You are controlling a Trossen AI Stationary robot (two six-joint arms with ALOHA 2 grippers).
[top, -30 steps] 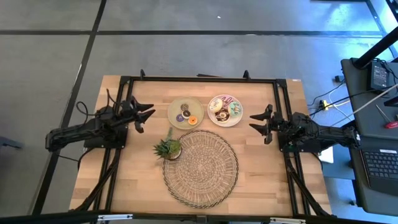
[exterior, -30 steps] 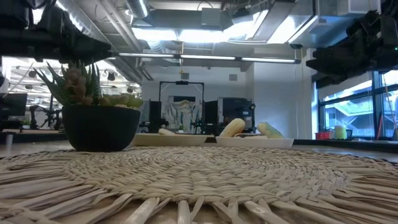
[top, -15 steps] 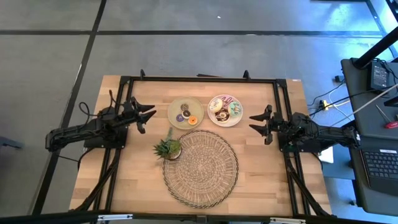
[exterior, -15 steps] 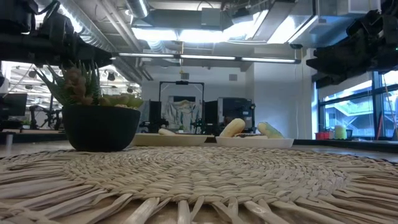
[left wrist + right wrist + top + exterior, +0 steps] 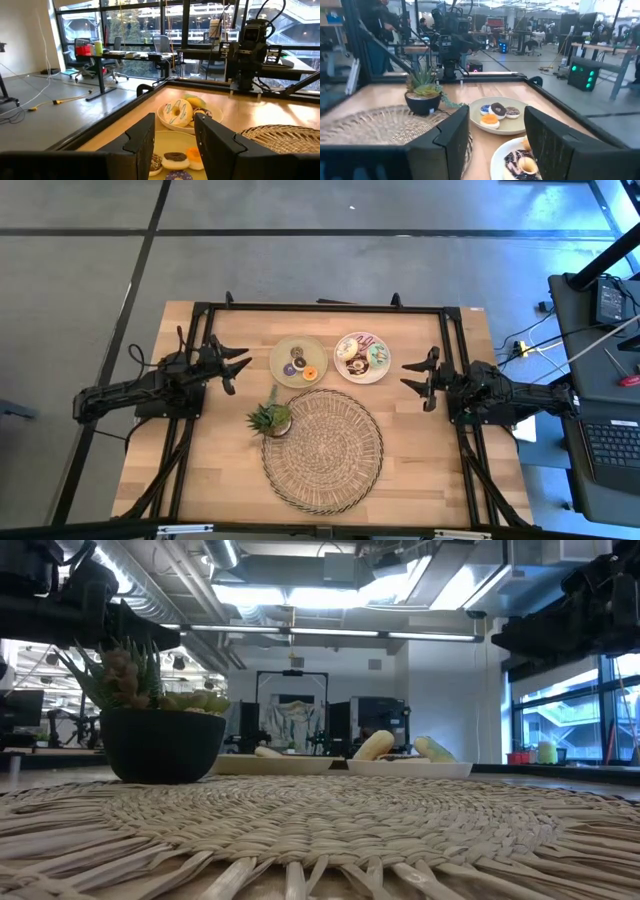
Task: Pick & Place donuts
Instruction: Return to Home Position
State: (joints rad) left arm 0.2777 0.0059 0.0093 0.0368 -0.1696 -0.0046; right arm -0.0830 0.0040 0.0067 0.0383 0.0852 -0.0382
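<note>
The donuts lie on two plates at the table's far middle. A pale green plate (image 5: 298, 361) holds mini donuts: brown (image 5: 175, 157), orange (image 5: 194, 155) and purple (image 5: 178, 176). A white plate (image 5: 362, 357) holds larger ones, among them a white-iced donut (image 5: 178, 111). My left gripper (image 5: 236, 366) hovers open to the left of the green plate, pointing at it, and its wrist view (image 5: 175, 135) looks over both plates. My right gripper (image 5: 410, 378) hovers open to the right of the white plate (image 5: 501, 159).
A small spiky potted plant (image 5: 270, 418) stands on the far left edge of a round woven mat (image 5: 322, 450), just near of the green plate. A black frame (image 5: 320, 307) runs along the table's far and side edges. Bare wood shows beside the mat.
My left gripper has sunk slightly and stays open. The donuts, plates and plant have kept still.
</note>
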